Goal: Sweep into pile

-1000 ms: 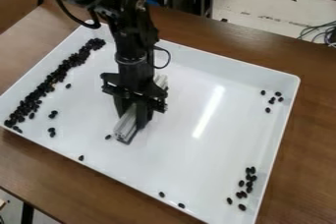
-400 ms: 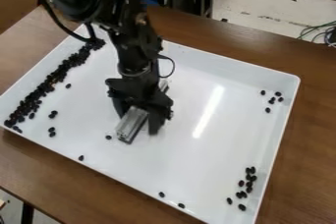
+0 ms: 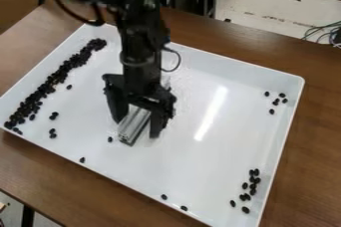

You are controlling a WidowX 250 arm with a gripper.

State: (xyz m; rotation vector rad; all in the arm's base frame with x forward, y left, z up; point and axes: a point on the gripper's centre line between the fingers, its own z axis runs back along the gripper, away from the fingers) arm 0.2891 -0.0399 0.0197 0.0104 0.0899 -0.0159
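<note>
Oval beans (image 3: 246,210) dot a glossy white tray (image 3: 200,171) — the claw (image 3: 136,128), released, straddles a grooved metal bar (image 3: 130,132).

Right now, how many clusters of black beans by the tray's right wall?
2. The upper cluster is near the tray's top-right corner; the lower cluster is toward its bottom-right corner. The arm hides neither.

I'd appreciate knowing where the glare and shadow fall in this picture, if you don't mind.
Camera view: a bright, slanting streak of glare lies on the bare floor of the white tray, right of the metal bar. Camera view: narrow dark shading edges the bar's near end, and the black arm is so dark that little surface detail shows.
</note>
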